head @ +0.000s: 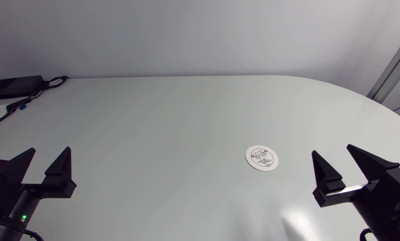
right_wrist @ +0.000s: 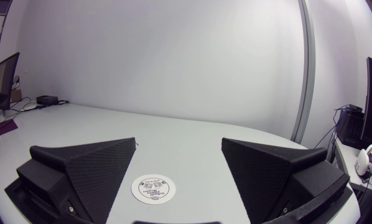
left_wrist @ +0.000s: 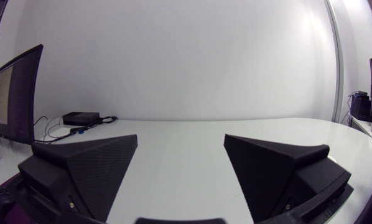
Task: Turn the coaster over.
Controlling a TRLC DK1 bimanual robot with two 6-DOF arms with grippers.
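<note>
Right gripper (head: 332, 150) hangs over the near right part of the desk (head: 186, 114), a wide pale surface with a rounded far right end. Its two black wedge fingers stand wide apart and hold nothing. The right wrist view shows this gripper (right_wrist: 178, 140) the same way, spread, with bare desk (right_wrist: 192, 143) visible through the gap.

The left gripper (head: 49, 150) hangs over the near left part of the desk, well apart from the right one. Its fingers are also spread and empty. A small green light shows on the arm behind it. In the left wrist view that gripper (left_wrist: 180, 138) looks across bare desk (left_wrist: 186, 134) toward the far edge.

A black box (head: 13, 86) lies at the far left corner with dark cables running from it. It also shows far ahead of the left gripper (left_wrist: 80, 117), and small and far off to the left in the right wrist view (right_wrist: 47, 99).

The coaster (head: 261, 157) is round and white, with small dark print on its upward face. It lies flat on the desk right of centre, to the left of the right gripper, near it but not touching. From the right wrist the coaster (right_wrist: 153, 188) sits just ahead of the gripper, seen through the gap between the fingers, nearer the left finger, and neither finger touches it. It is well apart from the left gripper.
</note>
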